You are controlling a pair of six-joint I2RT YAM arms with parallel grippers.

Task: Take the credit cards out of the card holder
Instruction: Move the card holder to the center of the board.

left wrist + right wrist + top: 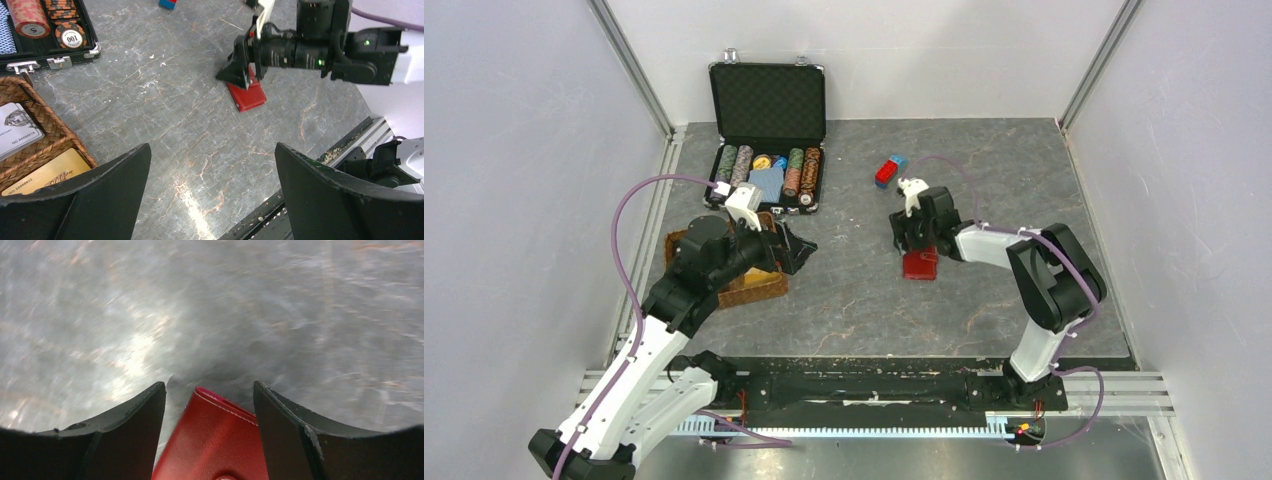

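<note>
Grey marbled bench [854, 300] set between pale walls carries the card holder [921, 266], a dark red wallet lying flat a little right of centre. It looks folded shut, and the right wrist view shows its stitched edge. The right arm [1044, 270] reaches in from the right, and its jaws stand over the far end of the wallet. They are apart, with one black finger [125, 440] on each side of the red leather. A strip of bench shows between that finger and the wallet, so nothing is clamped.

The left arm [694, 265] hangs over the wicker basket [754, 288] on the left side of the bench. Its jaws are spread wide, hold nothing, and point across toward the wallet from well apart. Two cards lie side by side in the basket: a pale credit card [15, 130] printed with a number, and a gold card [47, 172] nearer the camera.

Just behind the basket an open black poker chip case [767, 100] holds stacks of chips [739, 165] and a blue patterned deck [767, 183]. A small red-and-blue block [889, 170] lies beyond the wallet, apart from it
</note>
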